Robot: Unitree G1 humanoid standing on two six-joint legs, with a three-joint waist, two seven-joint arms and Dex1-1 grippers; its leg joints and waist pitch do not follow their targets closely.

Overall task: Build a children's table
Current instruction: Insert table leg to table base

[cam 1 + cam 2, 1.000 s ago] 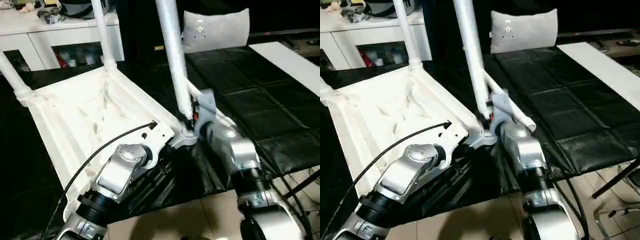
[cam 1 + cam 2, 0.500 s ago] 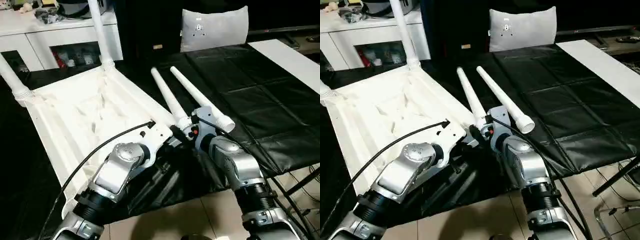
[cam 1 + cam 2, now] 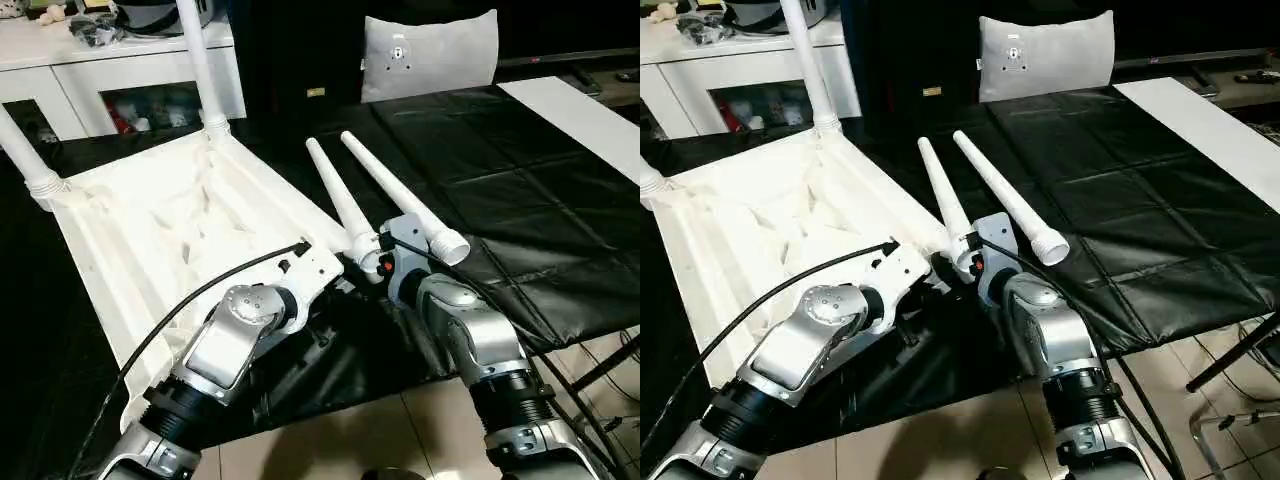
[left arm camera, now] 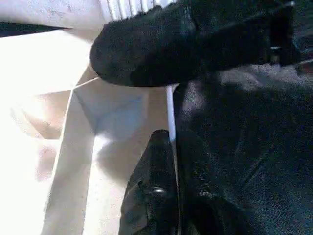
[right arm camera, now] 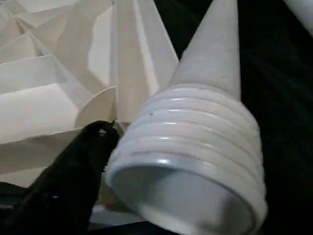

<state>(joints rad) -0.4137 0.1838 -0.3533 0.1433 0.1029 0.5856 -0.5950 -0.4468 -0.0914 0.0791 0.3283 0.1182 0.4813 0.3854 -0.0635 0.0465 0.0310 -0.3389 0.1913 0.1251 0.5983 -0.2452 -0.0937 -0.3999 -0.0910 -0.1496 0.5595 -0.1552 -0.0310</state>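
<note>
The white table top [image 3: 170, 230] lies upside down on the black mat, ribs up. Two legs stand screwed into its far corners, one [image 3: 200, 60] at the back and one [image 3: 20, 150] at the left. A third leg [image 3: 340, 205] lies slanted beside the top's near right corner, and my right gripper [image 3: 372, 262] is open around its threaded end [image 5: 195, 147]. One black finger [image 5: 73, 166] shows beside the threads. The fourth leg [image 3: 400, 200] lies loose on the mat just right of it. My left gripper [image 4: 172, 142] is shut on the top's thin rim [image 4: 170, 107] near that corner.
A grey cushion [image 3: 430, 55] leans at the back of the black mat [image 3: 520, 200]. A white cabinet [image 3: 120, 70] stands at the back left, and a white board [image 3: 580, 110] lies at the far right. Tiled floor [image 3: 330, 440] shows below the mat's near edge.
A second ago my right gripper held the third leg upright by the near right corner. The leg has swung down and now lies on the mat beside the fourth leg. My left arm stayed put.
</note>
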